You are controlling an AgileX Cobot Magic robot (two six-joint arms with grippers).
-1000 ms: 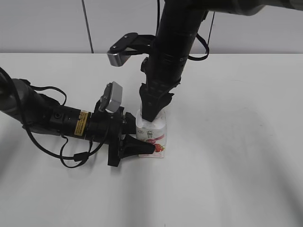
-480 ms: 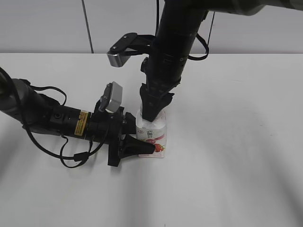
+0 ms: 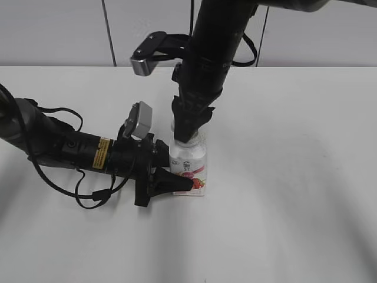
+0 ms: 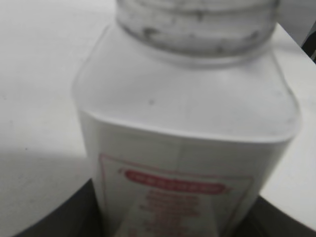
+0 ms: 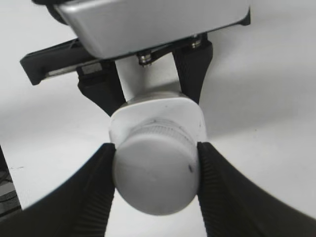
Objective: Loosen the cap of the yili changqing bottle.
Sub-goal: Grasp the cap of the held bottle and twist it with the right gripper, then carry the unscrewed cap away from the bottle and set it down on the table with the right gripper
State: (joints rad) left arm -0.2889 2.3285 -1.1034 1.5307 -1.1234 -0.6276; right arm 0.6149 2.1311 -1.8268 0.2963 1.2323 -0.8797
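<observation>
The yili changqing bottle (image 3: 188,162) stands upright on the white table, white with a red-pink label. My left gripper (image 3: 185,175) reaches in from the left and is shut on the bottle's lower body; its dark fingers (image 4: 44,217) flank the label of the bottle (image 4: 187,123). My right gripper (image 3: 184,135) comes down from above. In the right wrist view the round white cap (image 5: 155,180) sits over the bottle's shoulder (image 5: 192,111). The right gripper (image 5: 155,170) is shut on the cap, one ribbed black finger against each side. Whether the cap has lifted off the neck (image 4: 197,24) I cannot tell.
The white table (image 3: 294,206) stretches wide around the bottle, with a grey wall behind. The left arm's black cables (image 3: 88,197) loop on the table at the left. The left wrist camera (image 3: 139,119) stands close beside the right arm's fingers.
The right gripper has risen slightly and turned at the bottle's top, uncovering more of the bottle's shoulder. The left arm and the bottle have stayed put.
</observation>
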